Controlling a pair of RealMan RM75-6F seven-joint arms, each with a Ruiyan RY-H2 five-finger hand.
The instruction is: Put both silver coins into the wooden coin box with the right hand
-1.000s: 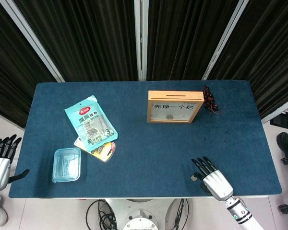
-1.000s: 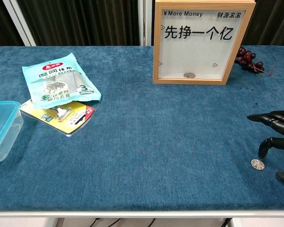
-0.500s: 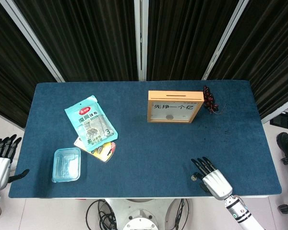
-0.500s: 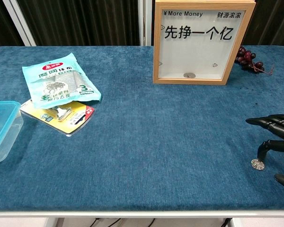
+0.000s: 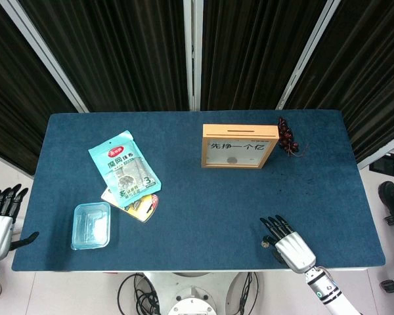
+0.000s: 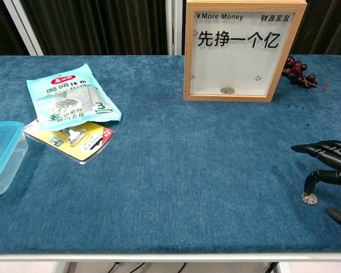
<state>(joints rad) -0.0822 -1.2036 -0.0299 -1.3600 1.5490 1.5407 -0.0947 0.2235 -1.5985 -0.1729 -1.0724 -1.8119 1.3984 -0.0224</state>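
My right hand (image 6: 328,170) has barely moved since a second ago, one fingertip now down on the small round silver coin (image 6: 310,198), which lies flat on the blue cloth table (image 5: 203,203). Fingers apart, nothing gripped yet, probably pinning the coin to drag or tip it up, since flat coins resist pinching. The other silver coin (image 6: 228,90) already sits inside the upright glass-fronted wooden coin box (image 6: 243,51), well apart. My left hand (image 5: 0,220) hangs spread off the table, idle.
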